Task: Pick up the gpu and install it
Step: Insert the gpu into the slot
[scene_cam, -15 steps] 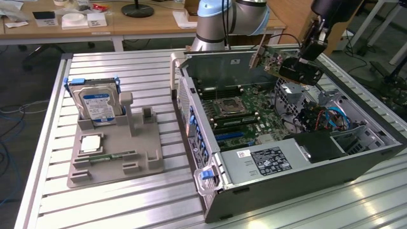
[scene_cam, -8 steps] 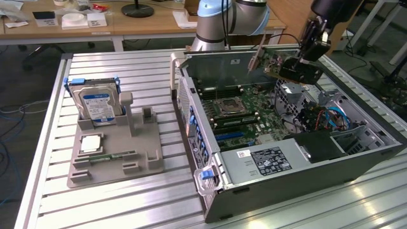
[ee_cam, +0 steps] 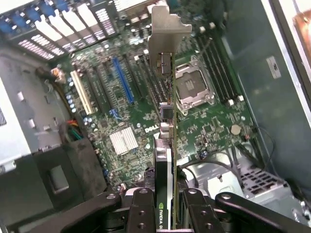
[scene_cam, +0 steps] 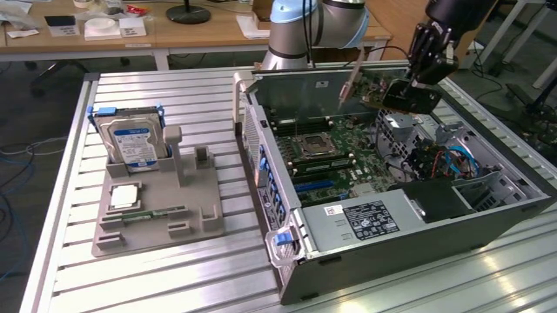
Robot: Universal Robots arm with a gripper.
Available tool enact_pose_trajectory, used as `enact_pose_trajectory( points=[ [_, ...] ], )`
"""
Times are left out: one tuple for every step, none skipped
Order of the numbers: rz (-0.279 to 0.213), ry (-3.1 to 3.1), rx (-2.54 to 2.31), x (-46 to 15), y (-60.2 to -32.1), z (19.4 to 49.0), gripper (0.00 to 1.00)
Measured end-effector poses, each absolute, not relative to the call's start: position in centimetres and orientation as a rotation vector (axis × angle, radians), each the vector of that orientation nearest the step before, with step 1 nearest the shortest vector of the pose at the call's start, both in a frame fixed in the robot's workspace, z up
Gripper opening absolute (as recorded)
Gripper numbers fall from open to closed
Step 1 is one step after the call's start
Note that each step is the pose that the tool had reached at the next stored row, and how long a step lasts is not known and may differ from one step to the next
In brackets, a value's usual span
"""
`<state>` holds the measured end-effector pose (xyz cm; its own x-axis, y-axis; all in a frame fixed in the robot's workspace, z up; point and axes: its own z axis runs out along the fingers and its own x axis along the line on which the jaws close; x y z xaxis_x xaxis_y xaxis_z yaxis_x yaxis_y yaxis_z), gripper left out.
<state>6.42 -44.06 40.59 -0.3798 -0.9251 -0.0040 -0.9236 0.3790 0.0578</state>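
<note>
When you begin at the tabletop (scene_cam: pixel 174 287) edge nearest the exterior camera, you meet first the computer case (scene_cam: pixel 392 254). It lies on its side with the open face up, toward the exterior view's right edge of the tabletop. Its power supply (scene_cam: pixel 366 218) fills the near corner of the case. Beside the case, toward the exterior view's left edge, stands a grey holder (scene_cam: pixel 156 231). It carries a memory stick (scene_cam: pixel 152 214) lying flat and, further back, a hard drive (scene_cam: pixel 135 140) standing upright.

Deeper inside the case you see the motherboard (scene_cam: pixel 348 150). On it the blue slot (ee_cam: pixel 124 80) is empty, and so are the other slots that you can see beside it.

Over the far part of the case hangs the claw (scene_cam: pixel 424 77), and it is closed on the gpu (scene_cam: pixel 387 91). In the wrist view the two fingers (ee_cam: pixel 141 208) press the card from both sides at one end. The gpu (ee_cam: pixel 167 160) stands on its edge there, with its silver bracket (ee_cam: pixel 163 39) at the end away from the claw (ee_cam: pixel 167 216). The card is in the air, above the motherboard (ee_cam: pixel 214 131) and apart from it, and it touches no slot.

So I judge that the picking up is done. The installing is not yet done, because the card sits in no slot and its bracket is not at the case wall. Behind the case rises the base of the arm (scene_cam: pixel 304 26).
</note>
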Motion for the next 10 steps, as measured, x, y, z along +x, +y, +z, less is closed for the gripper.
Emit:
enact_pose_trajectory(
  points=[
    [-0.078, -2.569, 1.756, 6.42, -44.06, 40.58, 0.27],
    [-0.077, -2.552, 1.779, 6.41, -44.06, 40.58, 0.27],
    [-0.077, -2.536, 1.801, 6.42, -44.06, 40.57, 0.27],
    [-0.077, -2.519, 1.824, 6.42, -44.06, 40.57, 0.27],
    [-0.076, -2.502, 1.846, 6.42, -44.06, 40.57, 0.27],
    [-0.076, -2.484, 1.870, 6.42, -44.06, 40.56, 0.27],
    [-0.075, -2.466, 1.892, 6.42, -44.06, 40.56, 0.27],
    [-0.075, -2.449, 1.914, 6.42, -44.06, 40.56, 0.27],
    [-0.074, -2.431, 1.936, 6.42, -44.06, 40.56, 0.27],
    [-0.074, -2.414, 1.957, 6.42, -44.06, 40.55, 0.27]
  ],
)
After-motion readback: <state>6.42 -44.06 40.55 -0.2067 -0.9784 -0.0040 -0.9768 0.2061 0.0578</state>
